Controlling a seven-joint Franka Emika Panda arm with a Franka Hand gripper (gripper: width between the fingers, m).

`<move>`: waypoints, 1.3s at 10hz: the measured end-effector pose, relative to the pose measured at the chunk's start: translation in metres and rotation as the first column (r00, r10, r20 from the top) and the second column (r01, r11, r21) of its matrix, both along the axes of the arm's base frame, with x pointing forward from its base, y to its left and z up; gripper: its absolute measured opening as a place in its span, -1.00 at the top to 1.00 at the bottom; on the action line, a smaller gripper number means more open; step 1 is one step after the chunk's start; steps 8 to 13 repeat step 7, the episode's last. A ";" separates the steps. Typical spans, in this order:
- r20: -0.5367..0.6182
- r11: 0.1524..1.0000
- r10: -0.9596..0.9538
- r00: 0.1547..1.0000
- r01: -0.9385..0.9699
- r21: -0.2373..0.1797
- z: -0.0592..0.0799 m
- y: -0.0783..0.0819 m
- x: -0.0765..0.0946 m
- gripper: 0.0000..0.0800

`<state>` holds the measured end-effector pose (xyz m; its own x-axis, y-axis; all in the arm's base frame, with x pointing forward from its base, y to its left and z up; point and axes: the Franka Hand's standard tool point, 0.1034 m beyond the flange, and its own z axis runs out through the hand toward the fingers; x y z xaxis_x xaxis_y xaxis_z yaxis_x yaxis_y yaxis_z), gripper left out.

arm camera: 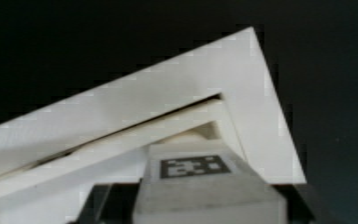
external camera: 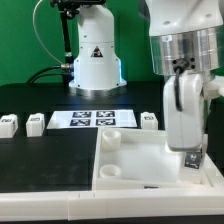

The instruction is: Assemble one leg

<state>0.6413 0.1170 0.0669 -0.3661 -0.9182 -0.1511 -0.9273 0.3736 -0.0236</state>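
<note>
My gripper (external camera: 191, 157) is shut on a leg (arm camera: 195, 195), a white square post whose code tag (arm camera: 197, 167) faces the wrist camera. The dark fingers (arm camera: 101, 206) press on both sides of it. The gripper hangs low over the right part of the white tabletop (external camera: 140, 152), near its front right corner. In the wrist view, the tabletop's corner and raised rim (arm camera: 229, 85) lie right under the held leg. In the exterior view I can make out the held leg between the fingers. Three more legs lie on the black table: two at the exterior view's left (external camera: 8, 125) (external camera: 36, 123) and one behind the tabletop (external camera: 150, 120).
The marker board (external camera: 92, 119) lies behind the tabletop between the loose legs. The arm's white base (external camera: 95, 55) stands at the back. Round sockets (external camera: 112, 141) (external camera: 110, 172) sit at the tabletop's left corners.
</note>
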 end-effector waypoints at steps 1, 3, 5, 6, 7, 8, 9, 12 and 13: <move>0.000 1.000 0.000 1.000 0.000 0.000 0.000 0.000 0.000 0.12; 0.016 1.000 0.004 1.000 -0.004 0.010 0.008 0.015 0.001 -0.57; 0.038 1.000 0.006 0.999 -0.007 0.026 0.026 0.033 0.012 -0.61; 0.029 0.999 0.008 1.000 -0.009 0.033 0.027 0.039 0.019 -0.62; 0.034 0.999 0.017 0.999 -0.018 0.030 0.026 0.039 0.021 -0.62; 0.034 0.999 0.017 0.999 -0.018 0.030 0.026 0.039 0.021 -0.62; 0.034 0.999 0.017 0.999 -0.018 0.030 0.026 0.039 0.021 -0.62; 0.034 0.999 0.017 0.999 -0.018 0.030 0.026 0.039 0.021 -0.62; 0.034 0.999 0.017 0.999 -0.018 0.030 0.026 0.039 0.021 -0.62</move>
